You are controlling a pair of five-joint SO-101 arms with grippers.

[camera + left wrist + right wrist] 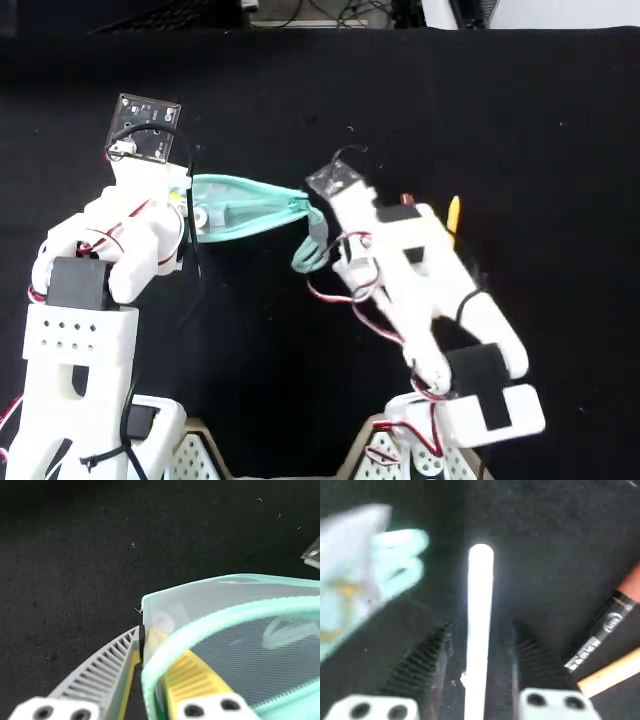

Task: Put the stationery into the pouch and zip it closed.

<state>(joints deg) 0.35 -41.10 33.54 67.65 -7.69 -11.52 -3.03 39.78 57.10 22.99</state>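
Note:
The mint, see-through pouch (245, 212) hangs between the two arms over the black table. My left gripper (192, 215) is shut on its left end. In the left wrist view the pouch (240, 630) has its open zip edge pinched, one finger inside and one outside, by the left gripper (144, 635). My right gripper (318, 236) is at the pouch's right end. It stands open (480, 627) with a white pen (480, 595) lying lengthwise in the gap, apart from both fingers. The pouch (355, 580) sits blurred beside it.
A black marker with a red end (607, 625) and a yellow pencil (612, 672) lie beside the right gripper; from above the pencil (453, 215) and marker (408, 200) show just beyond the right arm. A mint strap (305, 260) hangs below the pouch's right end.

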